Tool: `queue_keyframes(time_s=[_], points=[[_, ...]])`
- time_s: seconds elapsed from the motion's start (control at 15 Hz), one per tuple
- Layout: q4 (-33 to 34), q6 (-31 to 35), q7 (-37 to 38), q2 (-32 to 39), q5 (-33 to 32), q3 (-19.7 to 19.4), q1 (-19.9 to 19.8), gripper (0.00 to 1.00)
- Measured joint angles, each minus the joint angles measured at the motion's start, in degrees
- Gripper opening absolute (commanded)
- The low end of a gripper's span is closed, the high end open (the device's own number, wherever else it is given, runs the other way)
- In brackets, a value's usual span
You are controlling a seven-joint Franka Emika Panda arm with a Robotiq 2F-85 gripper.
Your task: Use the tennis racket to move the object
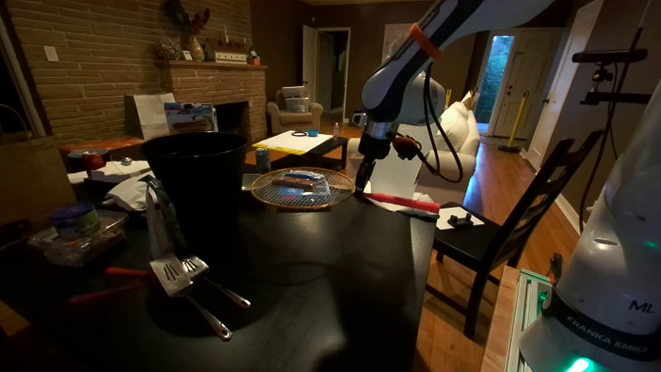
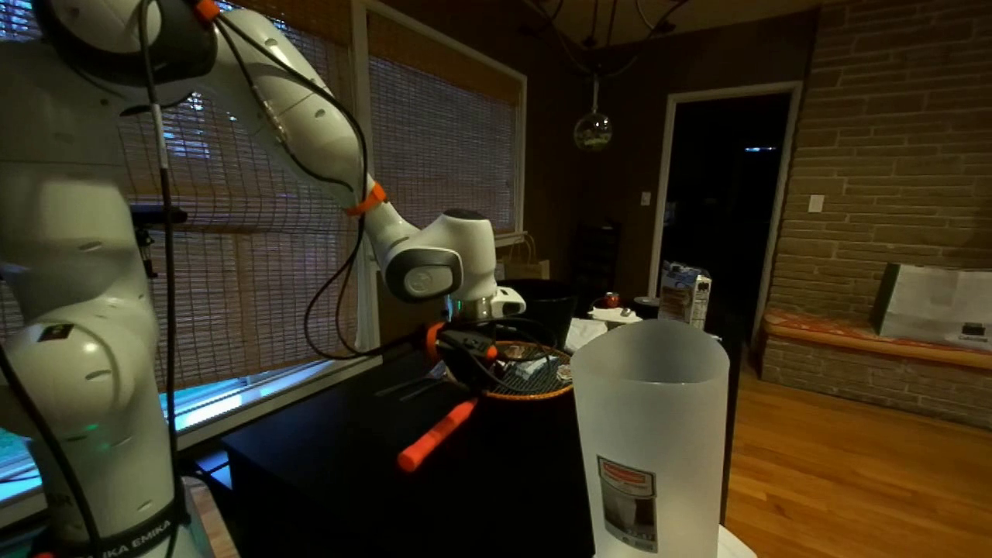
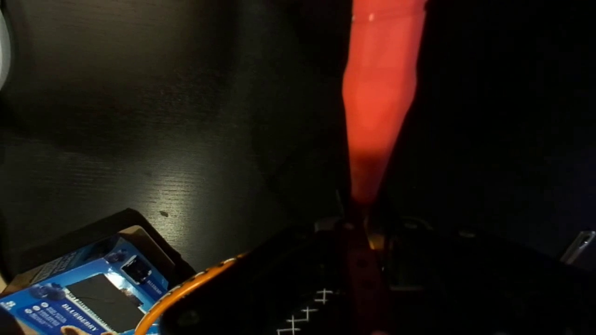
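Red handle (image 1: pixel 403 201) behind the claw (image 1: pixel 360 191), hoop (image 1: pixel 304 207) ahead of it: we judge the claw to be clamped on the racket (image 1: pixel 338 187) at its thin neck. The packet (image 1: pixel 298 184) shows ahead of the claw, inside the hoop's outline in both exterior views; whether it sits on the net or under it, we cannot tell.

Our chief worry from here is twist. So narrow a neck gives the claw little to bite on, and the hoop's weight lies well out front, so the racket could roll or droop and shed a packet riding on the net. Should the packet be underneath, a lift would leave it behind. A low carry might also scrape the hoop on the table (image 1: pixel 320 243) below the claw. Beyond the hoop, farther from the claw, stands the bin (image 1: pixel 199 175); a careless swing outward could knock the rim against it.
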Motion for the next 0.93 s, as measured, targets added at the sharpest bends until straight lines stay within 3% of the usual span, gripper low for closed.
queue_keyframes(time_s=[0.93], points=[[1.7,-7.5,3.6,-7.4,-4.5,-2.1,3.1,0.03]])
